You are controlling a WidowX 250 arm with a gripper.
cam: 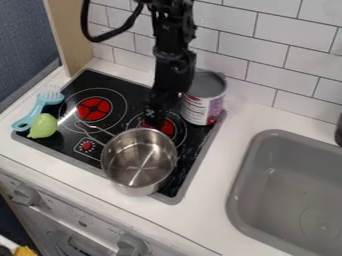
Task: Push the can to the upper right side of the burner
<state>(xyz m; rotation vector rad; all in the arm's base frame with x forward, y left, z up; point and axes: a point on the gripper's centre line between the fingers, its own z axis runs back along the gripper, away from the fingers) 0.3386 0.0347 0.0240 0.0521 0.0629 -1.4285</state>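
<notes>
At right, a gray sink (287, 185); at left, a black stovetop (194, 152). Down from the top, a black arm (175, 62). Near the stovetop's front edge, a metal pot (131, 186). Upright at the back right corner, beside the arm, the can (200, 104). Behind the pot, the claw (154, 118); cannot tell open from closed. Front left, a blue utensil (33, 113).

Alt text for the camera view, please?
A black robot gripper hangs over a black stovetop with red burners, near a white and purple metal can at the back right. A steel saucepan stands in front; a light-blue plastic fork and a green pear-shaped toy lie at left, a grey sink at right.
</notes>
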